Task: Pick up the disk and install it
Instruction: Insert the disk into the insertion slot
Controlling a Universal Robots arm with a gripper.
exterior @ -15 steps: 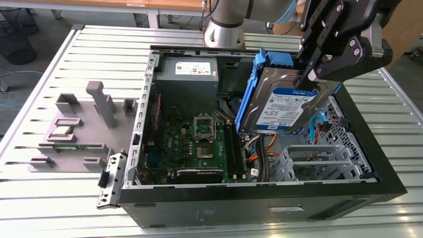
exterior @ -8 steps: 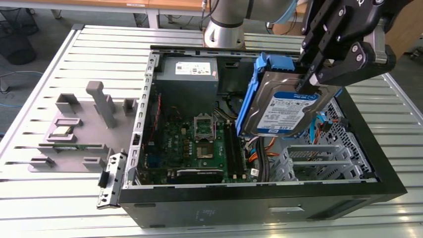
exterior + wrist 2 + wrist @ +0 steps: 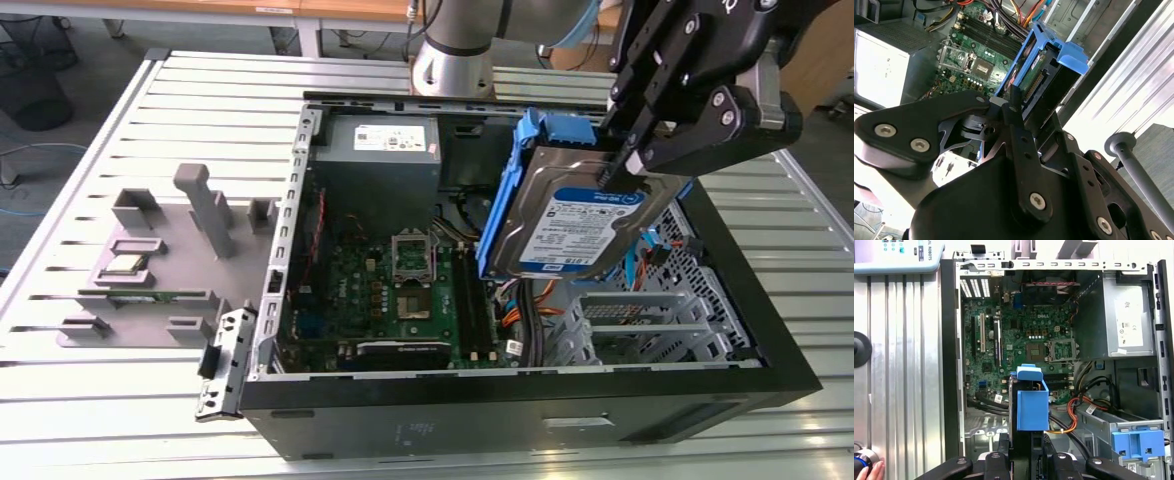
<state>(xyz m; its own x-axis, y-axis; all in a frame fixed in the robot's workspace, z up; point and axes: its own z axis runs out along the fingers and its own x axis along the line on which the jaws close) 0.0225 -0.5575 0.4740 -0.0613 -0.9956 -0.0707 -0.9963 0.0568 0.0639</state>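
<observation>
The disk (image 3: 577,222) is a silver hard drive with a blue-and-white label, clipped in a blue carrier frame. It hangs tilted on edge above the open computer case (image 3: 694,395), over the metal drive cage (image 3: 643,322). My gripper (image 3: 625,168) is shut on its upper edge, black fingers on both faces. In the second wrist view the disk (image 3: 1040,75) juts out from between my fingers (image 3: 1014,107) towards the motherboard. Edge-on in the first wrist view, the disk's blue carrier (image 3: 1032,405) rises from my gripper (image 3: 1028,460) over the case's inside.
Inside the case are the green motherboard (image 3: 400,285), a grey power supply box (image 3: 379,150), orange and black cables (image 3: 1074,412) and a blue bracket (image 3: 1137,442) on the cage. A grey fixture (image 3: 160,262) stands on the slatted table. A hand (image 3: 868,473) rests on a knob.
</observation>
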